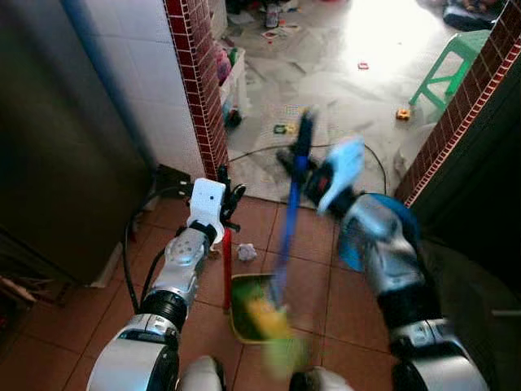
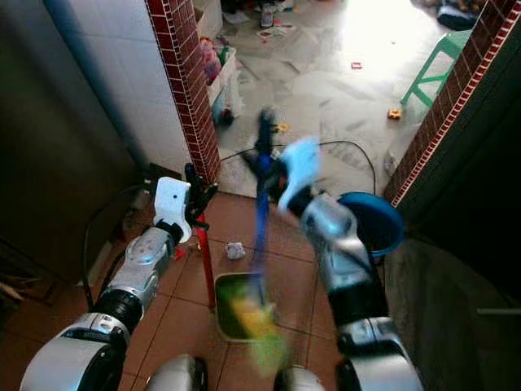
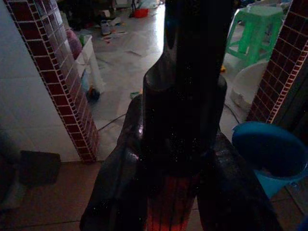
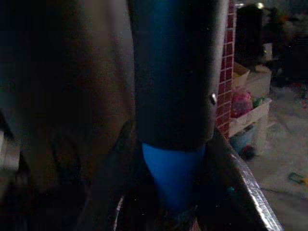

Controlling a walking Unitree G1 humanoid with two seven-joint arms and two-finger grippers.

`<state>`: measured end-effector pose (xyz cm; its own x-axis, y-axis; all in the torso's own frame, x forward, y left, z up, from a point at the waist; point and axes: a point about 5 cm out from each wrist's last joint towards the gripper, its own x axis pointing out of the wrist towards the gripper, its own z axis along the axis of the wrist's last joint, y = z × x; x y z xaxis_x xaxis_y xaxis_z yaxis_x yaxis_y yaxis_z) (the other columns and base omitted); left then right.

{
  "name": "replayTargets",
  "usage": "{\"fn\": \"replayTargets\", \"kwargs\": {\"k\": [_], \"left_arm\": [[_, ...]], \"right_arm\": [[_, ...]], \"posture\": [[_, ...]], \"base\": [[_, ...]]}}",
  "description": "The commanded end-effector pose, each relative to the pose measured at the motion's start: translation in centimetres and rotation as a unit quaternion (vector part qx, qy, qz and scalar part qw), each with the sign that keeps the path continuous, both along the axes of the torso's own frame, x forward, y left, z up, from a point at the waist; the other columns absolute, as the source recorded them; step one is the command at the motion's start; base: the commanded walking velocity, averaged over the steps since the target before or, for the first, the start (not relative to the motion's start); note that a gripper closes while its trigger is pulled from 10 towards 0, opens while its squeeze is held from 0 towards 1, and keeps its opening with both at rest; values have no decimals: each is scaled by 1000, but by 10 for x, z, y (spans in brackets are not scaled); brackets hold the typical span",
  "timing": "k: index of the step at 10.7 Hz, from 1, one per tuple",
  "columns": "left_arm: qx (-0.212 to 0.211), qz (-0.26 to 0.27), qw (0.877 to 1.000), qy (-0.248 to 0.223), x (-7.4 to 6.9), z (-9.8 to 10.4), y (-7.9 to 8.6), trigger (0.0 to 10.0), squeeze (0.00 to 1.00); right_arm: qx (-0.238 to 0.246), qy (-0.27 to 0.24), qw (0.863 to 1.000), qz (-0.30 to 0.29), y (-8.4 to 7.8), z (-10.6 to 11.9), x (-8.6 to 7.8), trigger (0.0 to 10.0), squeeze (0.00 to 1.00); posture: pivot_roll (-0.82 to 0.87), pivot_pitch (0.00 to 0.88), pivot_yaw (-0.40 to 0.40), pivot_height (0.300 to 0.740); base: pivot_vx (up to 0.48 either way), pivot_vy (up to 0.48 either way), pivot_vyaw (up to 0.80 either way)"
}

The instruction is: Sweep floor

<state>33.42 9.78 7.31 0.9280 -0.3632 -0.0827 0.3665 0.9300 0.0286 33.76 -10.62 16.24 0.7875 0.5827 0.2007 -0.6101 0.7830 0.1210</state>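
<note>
Left gripper (image 1: 228, 189) clamps red dustpan handle (image 1: 227, 269), upright; green dustpan (image 1: 254, 314) on tile floor (image 1: 317, 244) w/ crumpled paper (image 1: 247, 252) nearby. Right gripper (image 1: 305, 167) grips blue broom handle (image 1: 286, 236), blurred, bristles (image 1: 273, 322) over pan.

Matt terracotta floor tiles (image 1: 309, 269) underfoot; beyond them a pale glossy stone floor (image 1: 358, 90) shines. Small dark-red glazed tiles face the pillar (image 1: 199, 90). The green stool (image 1: 448, 69) looks like smooth plastic.

One broom (image 1: 286, 220), one dustpan (image 1: 252, 305), one bucket (image 2: 373, 221), one stool (image 1: 450, 69).
</note>
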Motion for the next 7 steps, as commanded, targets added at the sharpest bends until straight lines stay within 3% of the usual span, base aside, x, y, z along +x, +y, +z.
{"fn": "replayTargets", "kwargs": {"k": [1,2,3,5,7], "left_arm": [[5,-20,999,47,-9,-17,-3,10000,0],[1,-20,999,47,-8,-16,-4,10000,0],[-5,-23,999,46,-8,-15,-6,10000,0],[-13,-22,999,40,-6,-11,-4,10000,0],[-11,5,1000,21,-2,-2,5,10000,0]], "right_arm": [[52,-18,998,-18,-4,21,6,10000,0],[94,-6,994,-54,-16,32,14,10000,0],[72,-30,994,-73,-22,39,15,10000,0],[-30,-134,984,-112,-24,63,14,10000,0],[-69,-189,968,-151,-27,75,12,10000,0]], "posture": [[-30,65,72,740],[-39,63,72,740],[-39,61,72,740],[-42,52,68,740],[-41,44,58,740]], "base": [[0,0,0],[0,0,0],[0,0,0],[0,0,0],[0,0,0]]}}
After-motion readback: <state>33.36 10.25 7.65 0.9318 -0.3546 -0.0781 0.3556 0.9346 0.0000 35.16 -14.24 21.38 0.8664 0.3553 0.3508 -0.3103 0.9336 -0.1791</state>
